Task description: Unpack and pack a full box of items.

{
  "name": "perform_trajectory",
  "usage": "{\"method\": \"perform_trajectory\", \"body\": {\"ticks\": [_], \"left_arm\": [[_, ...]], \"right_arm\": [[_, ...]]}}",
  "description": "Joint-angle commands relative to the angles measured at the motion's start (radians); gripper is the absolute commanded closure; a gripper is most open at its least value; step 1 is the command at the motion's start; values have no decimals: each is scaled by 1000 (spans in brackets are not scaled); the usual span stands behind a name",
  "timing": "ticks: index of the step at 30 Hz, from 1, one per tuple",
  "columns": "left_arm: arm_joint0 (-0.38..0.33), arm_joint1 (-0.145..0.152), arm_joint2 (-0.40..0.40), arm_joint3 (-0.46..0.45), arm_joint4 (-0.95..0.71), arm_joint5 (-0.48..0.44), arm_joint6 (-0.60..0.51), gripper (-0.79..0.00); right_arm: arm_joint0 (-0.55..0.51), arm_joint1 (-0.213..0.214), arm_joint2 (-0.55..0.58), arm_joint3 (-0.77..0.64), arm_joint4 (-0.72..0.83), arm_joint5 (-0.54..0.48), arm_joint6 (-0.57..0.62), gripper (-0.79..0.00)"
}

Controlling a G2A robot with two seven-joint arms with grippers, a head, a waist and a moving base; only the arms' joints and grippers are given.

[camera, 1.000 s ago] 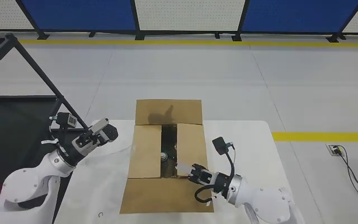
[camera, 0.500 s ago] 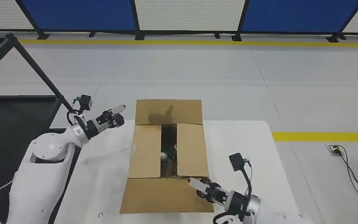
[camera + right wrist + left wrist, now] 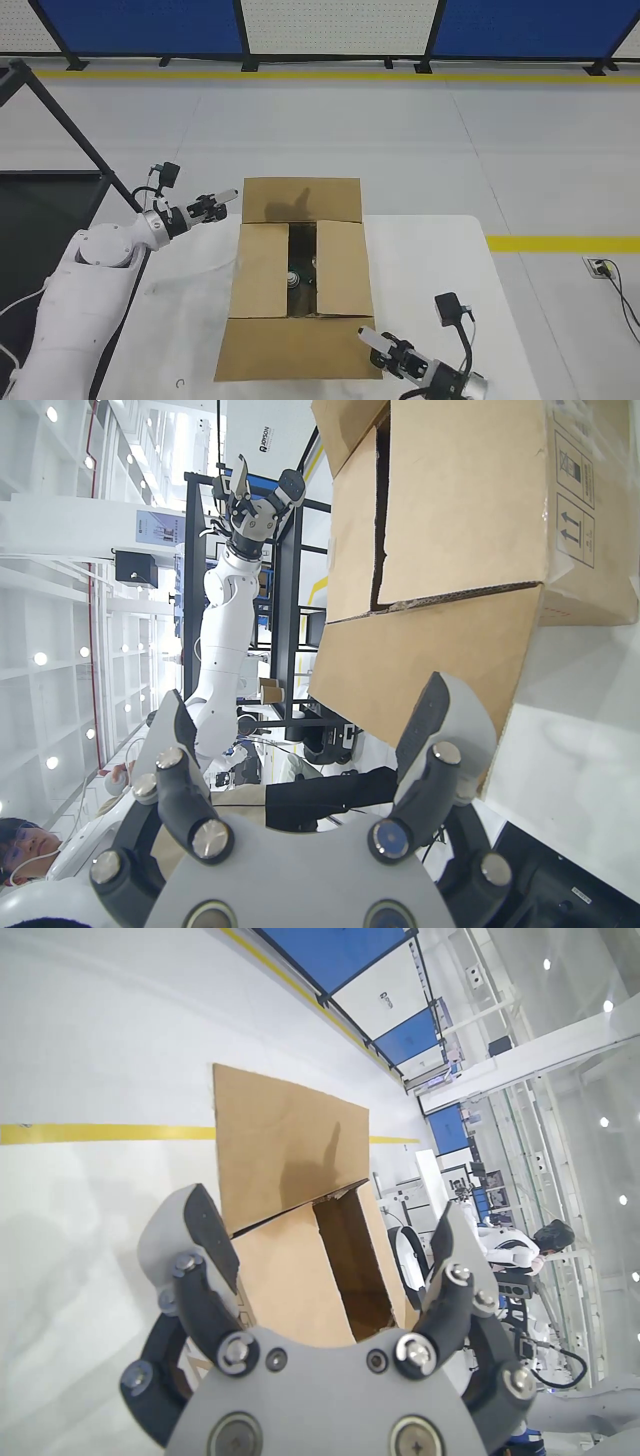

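A brown cardboard box stands in the middle of the white table. Its far flap and near flap lie folded outward. The two side flaps lie over the top with a dark gap between them, where a small round item shows. My left gripper hovers open just off the box's far left corner, and the box shows between its fingers. My right gripper is open and empty at the near right corner, beside the near flap.
The white table has bare room to the right of the box and to its left. A black metal frame stands off the table's left side. Blue and white partitions line the back.
My left arm swung from the table's left side to the box's far left corner. My right gripper drew back from the gap between the flaps to the near right corner.
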Motion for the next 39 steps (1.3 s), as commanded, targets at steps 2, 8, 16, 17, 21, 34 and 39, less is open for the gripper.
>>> {"method": "perform_trajectory", "body": {"ticks": [2, 8, 16, 17, 21, 34, 39], "left_arm": [[0, 0, 0, 0, 0, -1, 0, -785], [14, 0, 16, 8, 59, 0, 59, -785], [-46, -35, 85, 141, 95, -95, 136, -785], [-59, -41, 95, 163, 99, -114, 141, -785], [-103, -72, 144, 243, 125, -188, 169, -785], [-179, -144, 213, 403, 144, -249, 242, -785], [-179, -144, 213, 403, 144, -249, 242, -785]], "right_arm": [[0, 0, 0, 0, 0, 0, 0, -785], [-9, 0, -2, 4, 36, -9, -38, -785], [-55, 11, 45, 3, 133, 22, 7, -785], [-60, 13, 55, 1, 139, 27, 18, -785], [-85, 22, 73, 1, 150, 49, 56, -785], [-120, 38, 65, 15, 201, 50, 106, -785], [-120, 38, 65, 15, 201, 50, 106, -785]]}}
